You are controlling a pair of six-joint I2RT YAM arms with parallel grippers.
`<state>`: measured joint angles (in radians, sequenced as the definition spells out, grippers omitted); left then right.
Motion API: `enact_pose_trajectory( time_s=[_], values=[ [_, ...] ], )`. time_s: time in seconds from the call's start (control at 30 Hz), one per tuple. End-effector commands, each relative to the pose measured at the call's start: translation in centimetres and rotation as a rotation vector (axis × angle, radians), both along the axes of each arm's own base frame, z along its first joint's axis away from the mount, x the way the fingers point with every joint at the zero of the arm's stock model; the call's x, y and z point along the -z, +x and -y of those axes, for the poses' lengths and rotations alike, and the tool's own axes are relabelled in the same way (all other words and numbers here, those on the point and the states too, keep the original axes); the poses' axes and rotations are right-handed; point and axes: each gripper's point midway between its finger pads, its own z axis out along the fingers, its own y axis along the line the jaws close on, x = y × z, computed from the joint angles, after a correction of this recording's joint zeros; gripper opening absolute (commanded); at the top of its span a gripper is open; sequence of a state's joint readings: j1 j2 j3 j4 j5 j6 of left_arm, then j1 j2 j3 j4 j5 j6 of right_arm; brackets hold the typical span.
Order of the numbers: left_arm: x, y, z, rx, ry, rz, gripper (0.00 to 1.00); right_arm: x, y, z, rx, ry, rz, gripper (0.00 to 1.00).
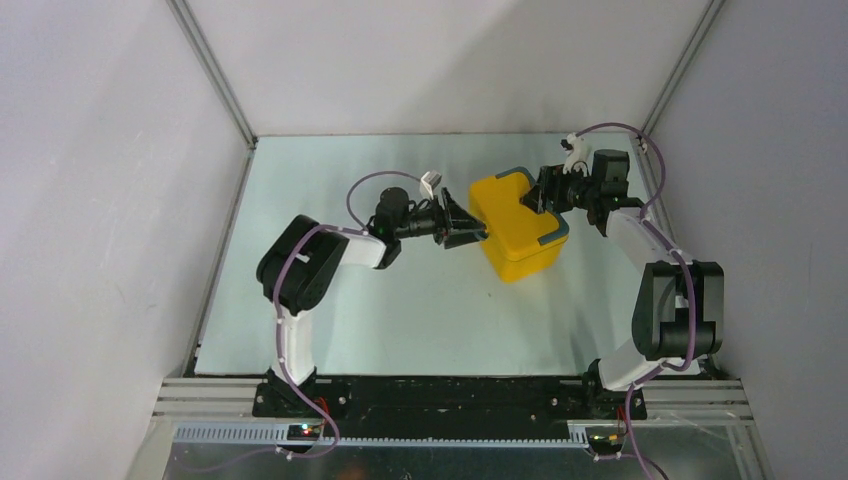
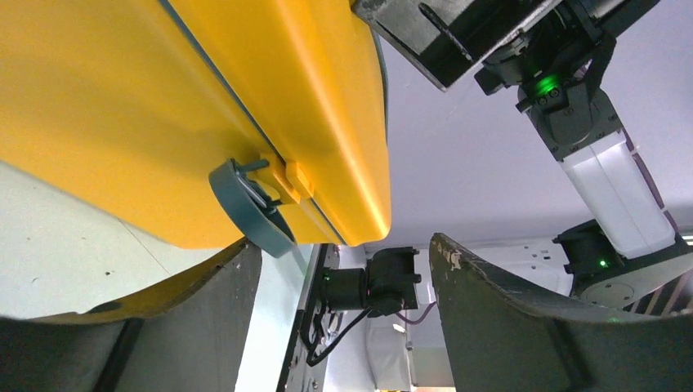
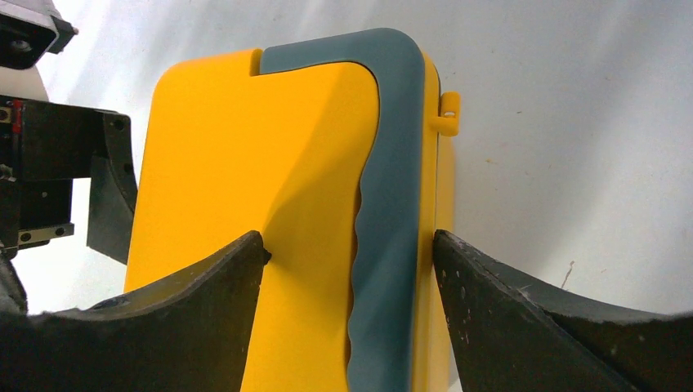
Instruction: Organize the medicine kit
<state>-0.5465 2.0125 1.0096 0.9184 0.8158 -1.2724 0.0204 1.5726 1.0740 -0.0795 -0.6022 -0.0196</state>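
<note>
Medicine kit (image 1: 515, 228): sits on the table (image 1: 400, 320) right of centre, towards the far side, lid shut, between the two arms. Biggest thing in view.

I judge it to be a stiff moulded shell, smooth and glossy, so likely slick under the pads. Probably hollow and light, though anything loose inside could shift. The body looks too broad for one jaw span, so I would not try clamping it across.

Left gripper (image 1: 462, 226): at the kit's left side, jaws spread, holding nothing. From its wrist camera one finger lies close under the case's edge; I cannot tell if it touches.

Right gripper (image 1: 545, 195): at the kit's far-right side, jaws also spread, gripping the kit. Its fingers straddle the teal grip strip (image 3: 392, 163).

That wavy strip looks like the best hold: narrow, ridged, less slippery than the yellow faces.

Latch (image 2: 245, 208): dark teal, on the side facing the left wrist, appears open, swung out from the case. Small, probably needs no fingertip pry now.

Yellow tab (image 3: 448, 114): sticks out beside the strip; too slight to hold by.
</note>
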Motion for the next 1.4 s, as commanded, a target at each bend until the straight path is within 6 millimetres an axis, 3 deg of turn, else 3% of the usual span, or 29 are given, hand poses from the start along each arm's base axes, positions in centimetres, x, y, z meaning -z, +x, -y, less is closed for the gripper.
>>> enact_pose_trajectory(
  time_s=[0.0,0.23,0.5,0.7,1.13,1.27,1.37],
  values=[
    [-2.7,-1.0,-0.8,0.020,-0.037,0.126,0.78,4.2,-2.7,-0.5,-0.030,-0.031,-0.171,0.79],
    [-2.3,-0.5,-0.8,-0.010,-0.025,0.120,0.78,4.6,-2.6,-0.5,-0.031,-0.030,-0.180,0.79],
    [-1.7,1.4,0.7,0.003,-0.024,0.139,0.79,4.7,-2.7,-0.6,-0.034,-0.031,-0.183,0.79],
    [-1.0,0.5,1.8,0.060,-0.028,0.144,0.79,4.8,-2.7,-0.6,-0.034,-0.029,-0.187,0.79],
    [-3.7,-0.8,0.3,-0.012,-0.039,0.182,0.75,5.1,-2.7,-0.7,-0.038,-0.022,-0.194,0.79],
    [-2.5,-0.1,0.5,-0.028,-0.017,0.136,0.76,5.2,-2.6,-0.7,-0.037,-0.019,-0.194,0.78],
    [-0.6,0.7,0.8,-0.046,0.005,0.069,0.77,5.3,-2.5,-0.7,-0.036,-0.020,-0.197,0.78]
  ],
)
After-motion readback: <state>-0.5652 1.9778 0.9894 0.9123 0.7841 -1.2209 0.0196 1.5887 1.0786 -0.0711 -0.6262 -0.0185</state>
